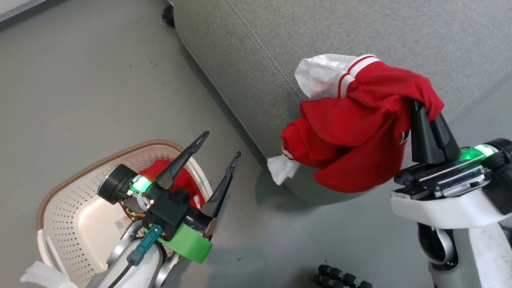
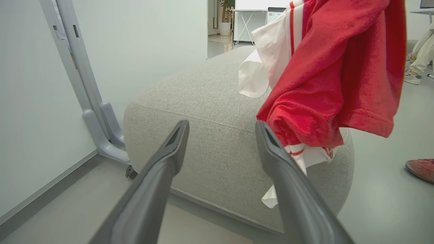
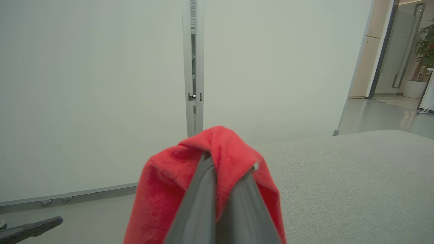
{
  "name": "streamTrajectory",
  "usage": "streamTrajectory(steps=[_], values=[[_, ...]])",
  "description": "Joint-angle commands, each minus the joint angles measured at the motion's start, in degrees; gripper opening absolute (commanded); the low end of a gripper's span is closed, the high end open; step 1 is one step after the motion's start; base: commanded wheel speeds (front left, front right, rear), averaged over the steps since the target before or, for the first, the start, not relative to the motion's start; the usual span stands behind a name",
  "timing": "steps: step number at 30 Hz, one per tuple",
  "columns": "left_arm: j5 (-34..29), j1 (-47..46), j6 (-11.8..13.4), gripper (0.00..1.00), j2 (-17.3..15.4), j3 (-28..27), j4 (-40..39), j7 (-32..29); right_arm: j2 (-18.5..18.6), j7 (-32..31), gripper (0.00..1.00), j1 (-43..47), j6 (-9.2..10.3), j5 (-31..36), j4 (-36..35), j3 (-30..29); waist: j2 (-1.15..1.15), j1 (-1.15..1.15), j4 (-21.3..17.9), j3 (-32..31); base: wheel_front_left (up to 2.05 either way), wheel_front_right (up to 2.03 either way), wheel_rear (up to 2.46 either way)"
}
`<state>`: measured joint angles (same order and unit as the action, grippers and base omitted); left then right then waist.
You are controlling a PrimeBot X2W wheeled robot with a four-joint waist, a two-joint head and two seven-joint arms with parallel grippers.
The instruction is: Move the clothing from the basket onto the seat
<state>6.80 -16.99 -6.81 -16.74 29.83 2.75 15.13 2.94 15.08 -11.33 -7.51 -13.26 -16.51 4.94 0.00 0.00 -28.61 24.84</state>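
Grey floor (image 1: 80,80) borders a large light-grey seat (image 1: 360,32), with a cream perforated basket (image 1: 100,160) at lower left. The right gripper (image 1: 427,114) is clenched on a bunched fold of the red top (image 1: 360,132), fingers pressed together with cloth draped over their tips. The top hangs at the seat's near corner, partly over the cushion and partly past its edge. Whether it rests on the fabric cannot be told.

The left gripper (image 1: 222,144) hovers above the basket with fingers spread, grasping nothing. A second red garment (image 1: 158,168) lies in the basket beneath it.

Risk: released here, the top would probably slide off the rounded corner to the floor, pulled by the part overhanging the edge.

Appearance: soft red cloth, crumpled, with white panels and red-and-white striped cuffs; one white cuff dangles lowest.
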Motion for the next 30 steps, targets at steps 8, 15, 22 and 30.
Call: streamTrajectory(steps=[8, 15, 22, 30], values=[[-0.28, -3.26, -0.48, 1.00, -2.32, 2.55, 1.04, -0.05, -0.03, 0.14, 0.00, -12.97, 0.04, -1.68, -0.95, -7.46, 0.00, 0.00, -0.54, 7.27, 0.00, 0.00, 0.00], [0.09, -7.62, -0.59, 1.00, -2.62, 4.94, 1.88, -0.11, 0.16, 0.13, 0.00, -27.26, 0.05, 3.25, 4.66, -15.07, 0.00, 0.00, 4.44, 13.78, 0.00, 0.00, 0.00], [-0.11, -11.88, -0.50, 1.00, -2.32, 5.70, 2.53, -0.03, 6.01, 0.12, 0.00, -35.89, 0.05, 5.98, 12.92, -22.00, 0.00, 0.00, 10.59, 18.86, 0.00, 0.00, 0.00], [-0.25, -14.17, 0.11, 1.00, -0.23, 5.13, 2.06, 0.02, 8.15, 0.12, 0.00, -37.48, 0.05, 9.07, 26.17, -29.30, 0.00, 0.00, 15.38, 21.58, 0.00, 0.00, 0.00]])
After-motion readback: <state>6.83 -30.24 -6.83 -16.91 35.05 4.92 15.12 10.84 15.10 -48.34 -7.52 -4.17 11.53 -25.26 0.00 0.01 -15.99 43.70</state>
